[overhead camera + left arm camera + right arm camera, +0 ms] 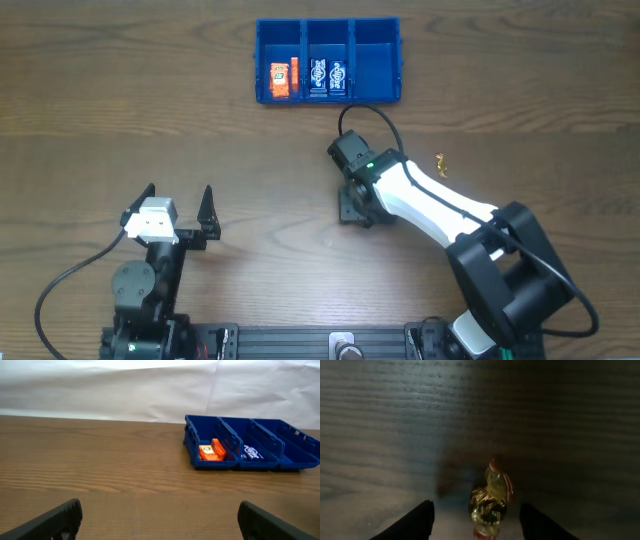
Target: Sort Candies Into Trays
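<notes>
A gold candy in a clear wrapper [490,497] lies on the dark wood table between the fingers of my right gripper [477,522]. That gripper is open, low over the table, one finger on each side of the candy. From above, the right gripper [355,205] points down near the table's middle and hides this candy. The blue three-bin tray [260,60] sits at the far centre. Orange candies [281,80] are in its left bin and blue-white candies [328,75] in the middle bin. My left gripper [180,205] is open at the near left, holding nothing.
A second gold candy [440,163] lies on the table to the right of the right arm's forearm. The left wrist view faces the blue tray [215,464] with the orange candies [212,451] across bare wood. A white wall stands behind the tray.
</notes>
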Controlling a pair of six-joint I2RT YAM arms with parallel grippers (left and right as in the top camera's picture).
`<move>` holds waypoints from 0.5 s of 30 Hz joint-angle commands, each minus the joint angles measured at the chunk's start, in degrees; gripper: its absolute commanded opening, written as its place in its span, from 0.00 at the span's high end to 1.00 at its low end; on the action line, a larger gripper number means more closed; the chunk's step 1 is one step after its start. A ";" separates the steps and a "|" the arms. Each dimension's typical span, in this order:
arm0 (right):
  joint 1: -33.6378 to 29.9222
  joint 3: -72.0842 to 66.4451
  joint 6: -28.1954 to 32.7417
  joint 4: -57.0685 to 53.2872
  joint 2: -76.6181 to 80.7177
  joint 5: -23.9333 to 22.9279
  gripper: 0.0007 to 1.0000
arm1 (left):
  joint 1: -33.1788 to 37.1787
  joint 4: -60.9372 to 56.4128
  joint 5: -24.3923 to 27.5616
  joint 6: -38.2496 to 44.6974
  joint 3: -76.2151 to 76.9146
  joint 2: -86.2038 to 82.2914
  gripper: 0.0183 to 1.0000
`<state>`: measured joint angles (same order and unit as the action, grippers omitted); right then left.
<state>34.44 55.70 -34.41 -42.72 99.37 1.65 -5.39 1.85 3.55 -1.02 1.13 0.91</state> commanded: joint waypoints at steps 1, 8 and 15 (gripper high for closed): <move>0.11 -0.33 -0.79 0.55 1.20 -0.68 0.54 | 0.22 2.40 0.50 0.85 -0.83 -0.22 0.00; 0.11 -0.33 -0.79 0.46 1.22 -0.72 0.68 | 0.22 2.38 0.50 0.85 -0.83 -0.22 0.00; 0.11 -0.33 -1.22 0.50 1.33 -1.14 0.84 | 0.22 2.40 0.50 0.87 -0.83 -0.22 0.00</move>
<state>34.44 55.70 -35.20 -42.35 100.03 1.50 -5.39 1.85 3.57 -1.02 1.13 0.91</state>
